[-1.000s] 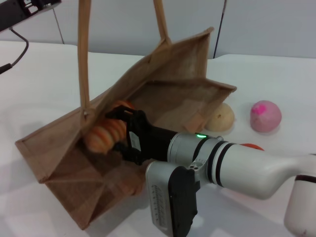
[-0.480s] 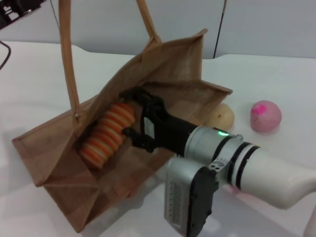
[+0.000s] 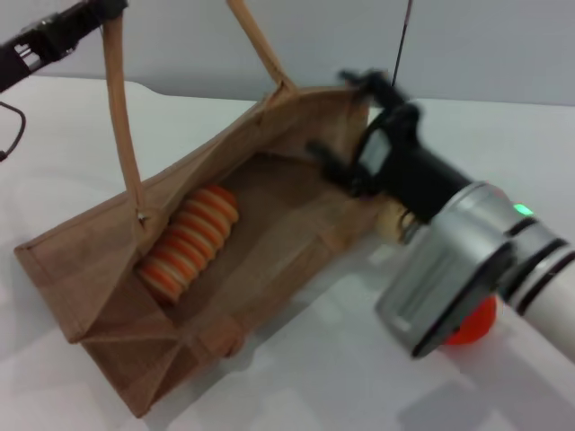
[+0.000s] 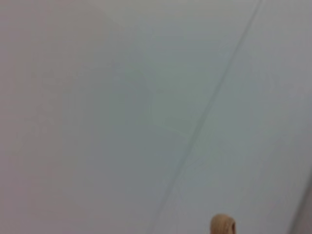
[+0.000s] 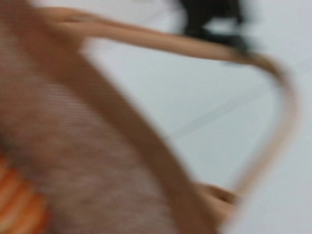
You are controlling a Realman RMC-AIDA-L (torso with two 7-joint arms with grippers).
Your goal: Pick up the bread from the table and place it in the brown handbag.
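The bread (image 3: pixel 189 241), an oblong loaf with orange and cream stripes, lies inside the brown handbag (image 3: pixel 269 202), against its left wall. The bag lies open on the white table (image 3: pixel 296 377). My right gripper (image 3: pixel 357 126) is open and empty, raised out of the bag by its far upper rim. My left gripper (image 3: pixel 101 13) is at the top left, shut on one of the bag's handles (image 3: pixel 121 117) and holding it up. The right wrist view shows the bag wall (image 5: pixel 83 161), a handle loop (image 5: pixel 195 48) and a strip of the bread (image 5: pixel 14 207).
A red-orange round fruit (image 3: pixel 472 325) sits on the table under my right arm. A pale bun (image 3: pixel 390 221) peeks out beside the bag's right side. The other side of the held handle (image 3: pixel 256 45) stands up at the back.
My right gripper has let go of the bread and drawn back up and to the right, out of the bag. The bread now lies loose inside. The left gripper has kept holding the handle.
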